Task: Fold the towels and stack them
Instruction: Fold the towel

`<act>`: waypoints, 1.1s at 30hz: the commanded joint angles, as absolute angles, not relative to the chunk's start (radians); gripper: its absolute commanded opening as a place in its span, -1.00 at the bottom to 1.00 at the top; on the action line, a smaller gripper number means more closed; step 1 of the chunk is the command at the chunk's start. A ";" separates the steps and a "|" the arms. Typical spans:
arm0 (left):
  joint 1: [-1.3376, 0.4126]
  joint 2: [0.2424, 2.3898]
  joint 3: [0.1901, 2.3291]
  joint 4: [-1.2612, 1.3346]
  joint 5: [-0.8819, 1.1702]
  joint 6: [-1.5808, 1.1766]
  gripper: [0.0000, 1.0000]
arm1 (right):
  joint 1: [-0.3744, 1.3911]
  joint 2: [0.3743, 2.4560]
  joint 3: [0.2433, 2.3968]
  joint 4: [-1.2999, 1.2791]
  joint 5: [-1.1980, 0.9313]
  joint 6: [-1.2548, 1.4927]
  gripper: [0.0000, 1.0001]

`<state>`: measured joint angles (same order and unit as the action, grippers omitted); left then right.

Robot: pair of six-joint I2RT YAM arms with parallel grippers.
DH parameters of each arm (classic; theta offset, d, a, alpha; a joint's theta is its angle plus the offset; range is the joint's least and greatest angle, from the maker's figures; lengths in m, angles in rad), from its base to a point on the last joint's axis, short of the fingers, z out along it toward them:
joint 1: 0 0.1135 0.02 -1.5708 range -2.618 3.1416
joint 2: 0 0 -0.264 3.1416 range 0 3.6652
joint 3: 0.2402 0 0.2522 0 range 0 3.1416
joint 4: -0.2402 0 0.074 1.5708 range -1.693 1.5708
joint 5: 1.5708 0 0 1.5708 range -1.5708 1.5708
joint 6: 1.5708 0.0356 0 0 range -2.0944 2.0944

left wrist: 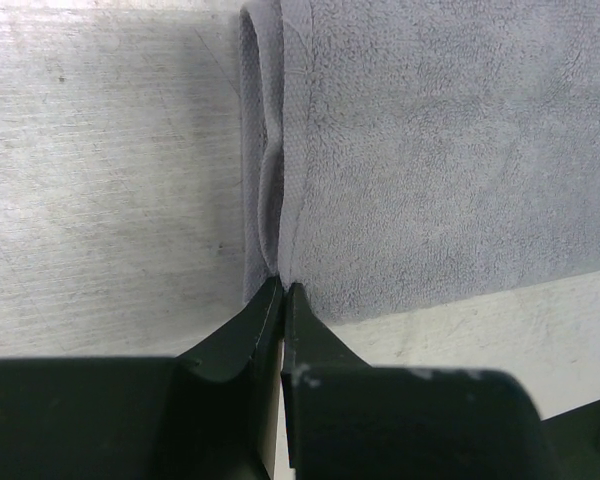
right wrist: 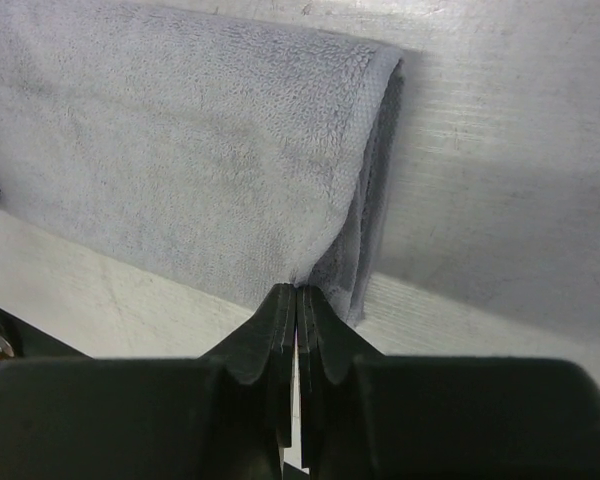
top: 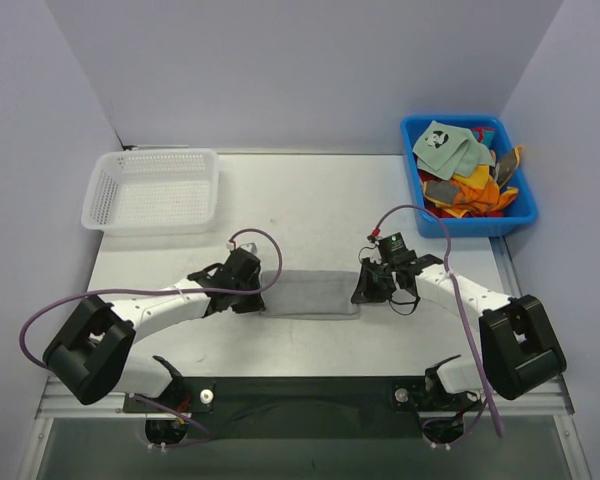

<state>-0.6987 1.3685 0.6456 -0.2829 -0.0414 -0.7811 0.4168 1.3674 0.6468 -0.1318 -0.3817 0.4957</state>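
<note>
- pale lilac walls [top: 280, 70] close in the back and both sides of the space.
- the table [top: 310, 210] is pale, scuffed and brushed-looking.
- the white mesh basket [top: 155, 153] stands at the far left corner.
- the blue bin [top: 480, 228] at the far right holds a heap of towels [top: 470, 170], with green panda print, grey, orange and red among them.
- the grey towel [top: 310, 295] lies flat near the table's front edge, between the arms, with its long axis running left to right.
- the left gripper [left wrist: 283, 292] has its jaws pinched together on the towel's doubled left edge.
- the right gripper [right wrist: 297, 292] has its jaws fully closed on the towel's folded right end.
</note>
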 commanded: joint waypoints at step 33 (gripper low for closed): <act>-0.703 1.284 0.722 -0.416 -0.090 -0.773 0.72 | 0.422 1.243 0.695 -0.316 -0.408 0.456 0.03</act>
